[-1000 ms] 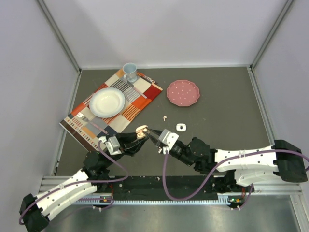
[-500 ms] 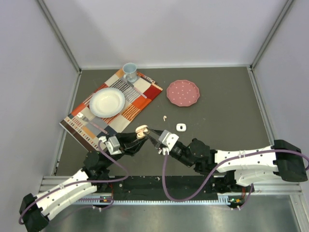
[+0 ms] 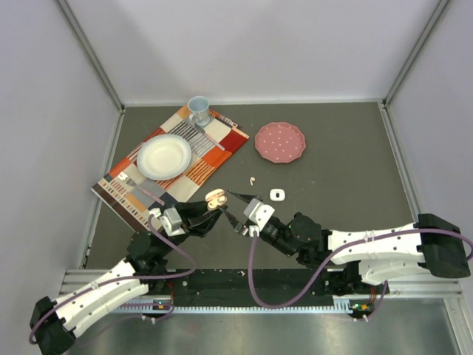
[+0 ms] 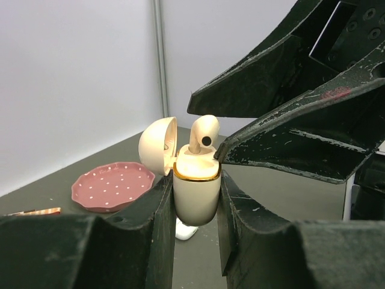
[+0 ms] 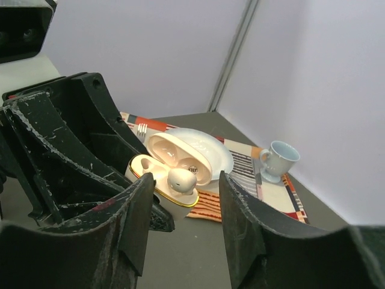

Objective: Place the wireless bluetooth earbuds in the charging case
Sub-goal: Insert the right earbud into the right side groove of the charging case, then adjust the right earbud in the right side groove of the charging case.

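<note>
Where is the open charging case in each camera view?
Top external: the charging case sits centre frame, between both arms' tips.
Left wrist: dead centre, clamped.
Right wrist: lower centre-left, lid open.
Shared landmark: the left end effector gripping it, seen in all three.

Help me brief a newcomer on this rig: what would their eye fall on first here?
First, the open peach charging case pinched in the left gripper mid-table, one earbud sticking up out of it, with the right gripper open close beside it. Next, the bright patchwork placemat with its white bowl at the back left, and the pink dotted plate to its right.
</note>
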`<state>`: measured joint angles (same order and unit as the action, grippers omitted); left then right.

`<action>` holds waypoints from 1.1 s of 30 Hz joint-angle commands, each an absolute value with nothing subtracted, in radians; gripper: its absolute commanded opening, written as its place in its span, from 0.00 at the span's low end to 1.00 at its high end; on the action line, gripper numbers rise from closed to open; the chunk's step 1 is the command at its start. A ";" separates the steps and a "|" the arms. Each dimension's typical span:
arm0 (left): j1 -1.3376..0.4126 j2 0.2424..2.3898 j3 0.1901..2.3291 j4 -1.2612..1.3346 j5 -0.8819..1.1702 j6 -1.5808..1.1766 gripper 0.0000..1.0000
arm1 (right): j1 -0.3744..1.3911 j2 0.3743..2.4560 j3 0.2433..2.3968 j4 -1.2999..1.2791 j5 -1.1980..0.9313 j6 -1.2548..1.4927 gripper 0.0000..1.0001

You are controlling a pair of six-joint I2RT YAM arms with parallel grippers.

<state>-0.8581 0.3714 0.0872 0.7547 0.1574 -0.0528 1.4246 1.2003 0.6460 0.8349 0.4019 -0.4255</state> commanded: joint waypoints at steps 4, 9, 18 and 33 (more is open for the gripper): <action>-0.857 0.362 0.098 0.851 0.155 -0.060 0.00 | 1.436 1.210 0.679 0.801 0.495 -0.388 0.50; -0.856 0.367 0.100 0.851 0.156 -0.060 0.00 | 1.434 1.174 0.704 0.764 0.469 -0.350 0.46; -0.856 0.362 0.100 0.844 0.156 -0.060 0.00 | 1.414 1.049 0.698 0.684 0.391 -0.213 0.39; -0.857 0.364 0.103 0.842 0.161 -0.058 0.00 | 1.381 1.060 0.782 0.545 0.255 -0.086 0.03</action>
<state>-0.8581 0.3691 0.0872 0.7860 0.1490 -0.0532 1.3907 1.0374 0.7212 0.5663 0.3218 -0.1284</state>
